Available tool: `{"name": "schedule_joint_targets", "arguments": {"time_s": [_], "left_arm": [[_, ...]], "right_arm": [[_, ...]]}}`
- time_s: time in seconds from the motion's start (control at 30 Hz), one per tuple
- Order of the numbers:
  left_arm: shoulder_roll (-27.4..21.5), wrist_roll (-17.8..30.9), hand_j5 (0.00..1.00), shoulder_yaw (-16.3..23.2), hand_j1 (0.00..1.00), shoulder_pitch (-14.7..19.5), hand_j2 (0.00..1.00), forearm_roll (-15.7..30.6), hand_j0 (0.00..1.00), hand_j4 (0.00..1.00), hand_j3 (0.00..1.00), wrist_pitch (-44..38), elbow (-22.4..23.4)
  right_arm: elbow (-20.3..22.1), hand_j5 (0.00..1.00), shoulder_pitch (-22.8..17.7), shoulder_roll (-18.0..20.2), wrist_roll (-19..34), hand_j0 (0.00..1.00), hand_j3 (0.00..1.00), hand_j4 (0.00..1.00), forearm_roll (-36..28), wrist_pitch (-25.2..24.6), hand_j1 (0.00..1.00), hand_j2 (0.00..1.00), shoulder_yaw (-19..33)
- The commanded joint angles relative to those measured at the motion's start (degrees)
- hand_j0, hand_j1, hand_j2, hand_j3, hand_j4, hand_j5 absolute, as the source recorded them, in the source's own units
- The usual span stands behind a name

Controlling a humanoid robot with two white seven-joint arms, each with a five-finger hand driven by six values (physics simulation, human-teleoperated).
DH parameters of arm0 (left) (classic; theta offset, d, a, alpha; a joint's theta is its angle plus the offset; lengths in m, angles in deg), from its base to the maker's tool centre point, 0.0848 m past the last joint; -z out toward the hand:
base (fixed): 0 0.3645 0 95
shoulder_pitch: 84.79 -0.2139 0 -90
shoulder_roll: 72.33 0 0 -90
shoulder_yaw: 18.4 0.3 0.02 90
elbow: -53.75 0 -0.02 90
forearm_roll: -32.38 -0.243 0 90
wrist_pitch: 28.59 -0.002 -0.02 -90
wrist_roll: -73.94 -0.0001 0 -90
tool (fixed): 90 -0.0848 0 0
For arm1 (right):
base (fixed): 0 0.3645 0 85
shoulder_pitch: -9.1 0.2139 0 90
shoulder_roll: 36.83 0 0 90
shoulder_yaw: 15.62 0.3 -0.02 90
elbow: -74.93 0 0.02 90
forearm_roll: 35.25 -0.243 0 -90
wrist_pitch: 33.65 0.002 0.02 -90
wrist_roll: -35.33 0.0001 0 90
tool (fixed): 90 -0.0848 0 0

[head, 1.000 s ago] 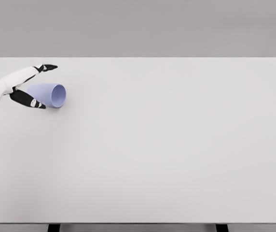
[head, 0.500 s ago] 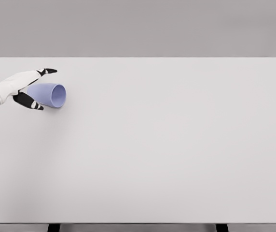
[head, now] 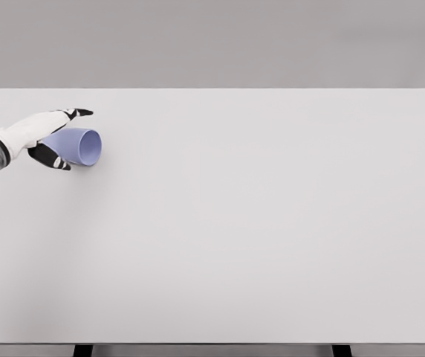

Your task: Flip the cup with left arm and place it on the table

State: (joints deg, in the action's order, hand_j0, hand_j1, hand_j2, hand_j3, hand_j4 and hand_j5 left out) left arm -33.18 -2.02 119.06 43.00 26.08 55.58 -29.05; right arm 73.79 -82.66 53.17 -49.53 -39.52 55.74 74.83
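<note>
A light blue cup (head: 80, 146) lies on its side near the far left of the white table (head: 257, 223), its mouth facing right and towards me. My left hand (head: 74, 140) comes in from the left edge and straddles the cup's closed end. Its fingers (head: 77, 113) stretch along the far side of the cup and the thumb (head: 51, 158) lies along the near side. The hand is open, and I cannot tell whether it touches the cup. The right arm is out of view.
The table's left edge is close to the hand. Two dark table legs (head: 83, 349) show below the front edge.
The left hand has slid a little to the right along the cup and its fingers have dropped closer to it. The cup has stayed in place.
</note>
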Motion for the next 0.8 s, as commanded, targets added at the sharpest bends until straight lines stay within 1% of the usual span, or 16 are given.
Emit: {"name": "schedule_joint_targets", "arguments": {"time_s": [0.0, 0.13, 0.2, 0.37, 0.5, 0.77], "left_arm": [[0.76, -0.06, 1.0, -0.01, 1.0, 0.09, 1.0, -1.0, 1.0, 1.0, 1.0, 0.03, 1.06], [0.76, -0.06, 1.0, -0.01, 1.0, 0.09, 1.0, -1.0, 1.0, 1.0, 1.0, 0.03, 1.33], [1.19, -0.06, 1.0, -0.01, 1.0, 0.18, 1.0, -2.06, 1.0, 1.0, 1.0, 0.03, 2.03], [1.64, -0.15, 1.0, -0.01, 1.0, 0.18, 1.0, -2.32, 1.0, 1.0, 1.0, 0.03, 3.44], [2.69, -0.15, 1.0, -0.01, 1.0, 0.44, 1.0, -3.46, 1.0, 1.0, 1.0, 0.03, 4.49], [3.75, -0.15, 1.0, -0.01, 1.0, 0.53, 1.0, -3.55, 1.0, 1.0, 1.0, 0.03, 4.67]], "right_arm": [[0.0, 1.0, 0.0, 0.0, 0.04, 1.0, 1.0, 1.0, 0.05, 0.0, 1.0, 1.0, -0.01], [0.0, 1.0, 0.0, 0.0, 0.04, 1.0, 1.0, 1.0, 0.05, 0.0, 1.0, 1.0, -0.01], [-0.09, 1.0, 0.0, 0.0, 0.04, 1.0, 1.0, 1.0, -0.03, 0.0, 1.0, 1.0, -0.01], [0.0, 1.0, 0.0, 0.0, 0.04, 1.0, 1.0, 1.0, -0.03, 0.0, 1.0, 1.0, -0.01], [0.0, 1.0, 0.0, 0.0, 0.04, 1.0, 1.0, 1.0, -0.03, 0.0, 1.0, 1.0, -0.01], [0.0, 1.0, 0.0, 0.0, 0.04, 1.0, 1.0, 1.0, -0.03, 0.0, 1.0, 1.0, -0.01]]}}
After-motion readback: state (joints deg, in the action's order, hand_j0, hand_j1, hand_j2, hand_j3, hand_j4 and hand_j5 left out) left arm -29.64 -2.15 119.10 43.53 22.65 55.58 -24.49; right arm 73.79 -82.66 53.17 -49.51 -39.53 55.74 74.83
